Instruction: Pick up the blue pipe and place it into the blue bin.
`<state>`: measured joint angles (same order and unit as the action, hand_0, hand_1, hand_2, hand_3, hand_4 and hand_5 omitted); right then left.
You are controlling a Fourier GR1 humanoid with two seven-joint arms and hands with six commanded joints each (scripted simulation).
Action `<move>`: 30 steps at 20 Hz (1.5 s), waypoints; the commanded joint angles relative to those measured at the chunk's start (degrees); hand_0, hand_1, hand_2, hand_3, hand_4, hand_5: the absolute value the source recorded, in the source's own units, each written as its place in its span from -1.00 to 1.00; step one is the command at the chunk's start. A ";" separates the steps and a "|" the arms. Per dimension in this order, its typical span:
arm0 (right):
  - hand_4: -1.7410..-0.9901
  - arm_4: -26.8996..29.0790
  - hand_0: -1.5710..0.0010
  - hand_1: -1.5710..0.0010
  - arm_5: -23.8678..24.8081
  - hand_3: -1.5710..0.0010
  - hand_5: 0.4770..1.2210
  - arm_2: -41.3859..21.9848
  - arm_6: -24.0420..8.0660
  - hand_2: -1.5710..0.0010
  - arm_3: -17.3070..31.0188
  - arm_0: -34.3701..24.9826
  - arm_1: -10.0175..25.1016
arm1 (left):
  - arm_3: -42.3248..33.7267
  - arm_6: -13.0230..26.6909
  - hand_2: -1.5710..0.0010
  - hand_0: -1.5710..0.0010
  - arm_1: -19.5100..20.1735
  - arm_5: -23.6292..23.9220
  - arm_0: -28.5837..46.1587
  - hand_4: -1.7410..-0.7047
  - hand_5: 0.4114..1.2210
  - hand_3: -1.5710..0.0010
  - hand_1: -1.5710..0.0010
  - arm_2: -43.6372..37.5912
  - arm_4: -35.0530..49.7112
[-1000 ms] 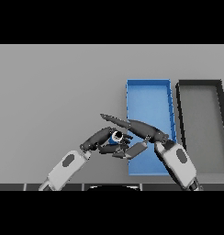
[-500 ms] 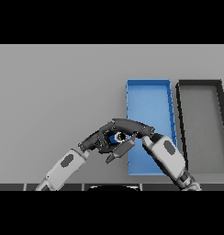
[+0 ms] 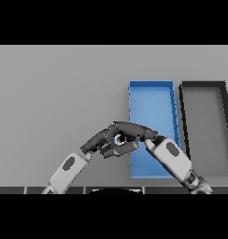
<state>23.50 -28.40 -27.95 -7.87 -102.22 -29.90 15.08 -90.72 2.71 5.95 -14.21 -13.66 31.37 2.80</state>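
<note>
the small blue pipe (image 3: 119, 138), only partly visible, sits low in the frame's centre, pinched between both robot hands just left of the blue rectangular bin (image 3: 152, 112). right robot hand (image 3: 137, 132) curls over it; left robot hand (image 3: 103, 140) curls under. best to let the left hand release once the right hand holds it, then carry it rightward over the bin wall, above the grey desk (image 3: 55, 93).

blue pipe (image 3: 118, 139): we see only a small white ring with a dark centre; both hands cover the rest
left hand (image 3: 101, 141): we cannot tell whether it touches the pipe
right hand (image 3: 133, 131): its grip on the pipe is too crowded to read
blue bin (image 3: 153, 95): right arm hides its lower right part
dark bin (image 3: 204, 86): near corner hidden by the right arm
</note>
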 commanded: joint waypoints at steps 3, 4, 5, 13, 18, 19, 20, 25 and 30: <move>-0.31 4.08 -0.96 -0.96 2.94 -0.95 0.89 -0.96 0.48 -0.96 -0.01 -0.41 1.54 | -0.67 -1.53 -0.24 -0.47 0.97 -0.79 -0.16 -0.60 1.00 -0.36 -0.38 -0.33 -3.11; -0.32 4.35 -0.97 -0.97 3.56 -0.96 0.91 -1.85 0.54 -0.97 -0.17 -0.47 1.92 | -0.43 -2.07 0.00 -0.18 2.09 -2.19 -0.75 -0.37 1.00 -0.09 -0.10 -0.48 -4.78; -0.33 4.44 -0.98 -0.98 4.32 -0.97 0.93 -2.58 -0.57 -0.98 -0.66 -0.70 2.12 | 0.05 -2.75 0.20 0.06 2.61 -3.58 -1.14 -0.16 1.00 0.13 0.12 -0.30 -6.42; -0.35 4.61 -1.00 -1.00 6.22 -0.99 0.99 -3.88 -1.11 -1.00 -0.71 -2.41 4.77 | 0.55 -3.52 0.87 0.84 2.07 -4.30 -1.51 0.60 -0.20 0.85 0.85 -1.14 -11.69; -0.33 5.22 -1.00 -1.00 7.19 -1.00 1.00 -4.55 -1.36 -1.00 -0.03 -3.39 4.18 | 1.41 -2.25 0.96 0.95 1.62 -4.89 -0.73 0.65 -0.54 0.95 0.95 -1.64 -10.19; -0.33 5.34 -1.00 -1.00 7.21 -1.00 1.00 -4.68 -0.92 -1.00 0.03 -3.25 4.12 | 1.13 -2.29 0.96 0.96 1.80 -4.94 -0.45 0.64 -0.57 0.96 0.96 -1.81 -9.91; -0.33 6.47 -1.00 -1.00 7.77 -1.00 1.00 -4.48 -1.24 -1.00 -0.62 -3.37 4.29 | 1.61 -1.19 0.97 0.97 1.66 -4.82 -0.54 0.63 -0.59 0.97 0.97 -2.22 -9.60; -0.47 14.81 -1.00 -1.00 10.44 -1.00 1.00 -3.12 -5.57 -1.00 -2.22 -4.94 5.51 | 1.24 0.92 0.99 0.99 1.21 -4.49 -0.13 0.61 -0.68 0.99 0.99 -2.08 -9.49; -0.83 31.00 -1.00 -1.00 15.72 -1.00 0.93 3.34 -12.26 -1.00 -3.12 -11.90 10.11 | 0.83 1.69 1.00 1.00 1.08 -4.90 0.68 0.59 -0.77 1.00 1.00 -1.40 -9.45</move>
<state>54.59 -12.64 -24.54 -19.74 -105.35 -41.88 25.27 -89.88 4.35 7.06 -19.12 -12.95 29.97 -6.64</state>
